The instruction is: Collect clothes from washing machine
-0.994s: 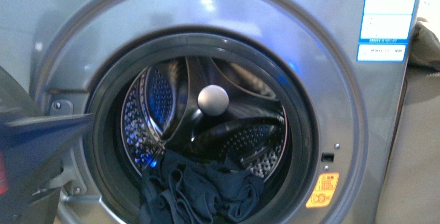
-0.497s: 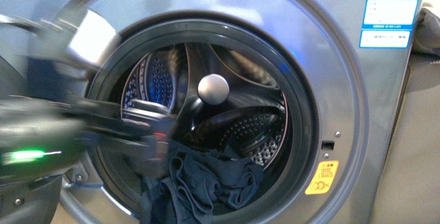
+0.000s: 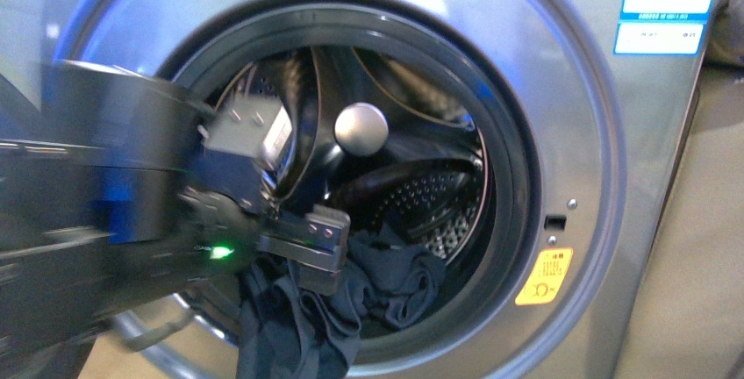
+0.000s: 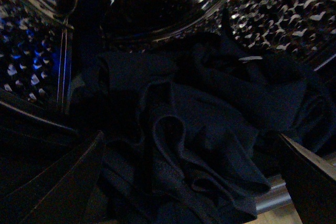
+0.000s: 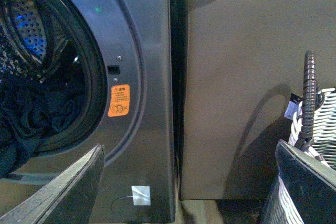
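Note:
The washing machine (image 3: 570,133) is a grey front-loader whose round mouth stands open onto the perforated drum (image 3: 421,203). Dark navy clothes (image 3: 386,278) lie bunched at the bottom of the mouth and hang over its lower rim. My left gripper (image 3: 318,246) reaches in from the left and hovers just over the heap. In the left wrist view it (image 4: 189,182) is open, its fingers wide on either side of the folded clothes (image 4: 199,129), with the drum wall (image 4: 283,19) behind. My right gripper (image 5: 189,187) is open and empty outside the machine (image 5: 147,51), where some clothes (image 5: 26,114) show.
A yellow sticker (image 3: 544,276) and a blue-white label (image 3: 667,2) mark the machine's front. To its right stands a brown panel (image 5: 241,77). A grey-and-white woven basket (image 5: 323,108) with a dark handle sits by my right gripper.
My left arm has swung in from the left edge to the drum mouth, its gripper now over the clothes. The clothes lie as before.

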Action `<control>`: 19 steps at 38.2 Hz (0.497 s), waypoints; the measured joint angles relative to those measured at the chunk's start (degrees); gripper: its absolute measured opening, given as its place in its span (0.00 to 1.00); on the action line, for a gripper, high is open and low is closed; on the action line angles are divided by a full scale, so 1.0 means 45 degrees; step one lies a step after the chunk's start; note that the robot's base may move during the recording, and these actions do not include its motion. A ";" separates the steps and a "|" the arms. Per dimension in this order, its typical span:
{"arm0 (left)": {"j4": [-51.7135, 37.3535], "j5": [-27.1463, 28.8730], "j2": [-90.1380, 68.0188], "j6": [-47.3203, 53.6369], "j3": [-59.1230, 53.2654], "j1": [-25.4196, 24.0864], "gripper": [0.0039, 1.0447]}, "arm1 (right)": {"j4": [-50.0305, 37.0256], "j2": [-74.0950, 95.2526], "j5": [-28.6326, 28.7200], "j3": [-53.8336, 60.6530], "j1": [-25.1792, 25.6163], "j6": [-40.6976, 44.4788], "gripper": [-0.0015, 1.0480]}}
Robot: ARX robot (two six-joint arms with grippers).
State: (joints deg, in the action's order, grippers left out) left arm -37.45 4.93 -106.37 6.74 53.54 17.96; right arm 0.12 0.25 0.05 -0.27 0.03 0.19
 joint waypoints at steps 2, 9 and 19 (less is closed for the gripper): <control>0.0287 0.0243 -0.0389 -0.0199 0.0408 -0.0029 0.94 | 0.0000 0.0000 0.0000 0.0000 0.0000 0.0000 0.92; 0.0962 0.0947 -0.1540 -0.0665 0.1710 -0.0078 0.94 | 0.0000 0.0000 0.0000 0.0000 0.0000 0.0000 0.92; 0.2045 0.1831 -0.2589 -0.0894 0.2977 -0.0083 0.94 | 0.0000 0.0000 0.0000 0.0000 0.0000 0.0000 0.92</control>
State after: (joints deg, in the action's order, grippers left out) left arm -28.25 13.17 -118.02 2.72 66.94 17.58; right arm 0.12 0.25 0.05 -0.27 0.03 0.19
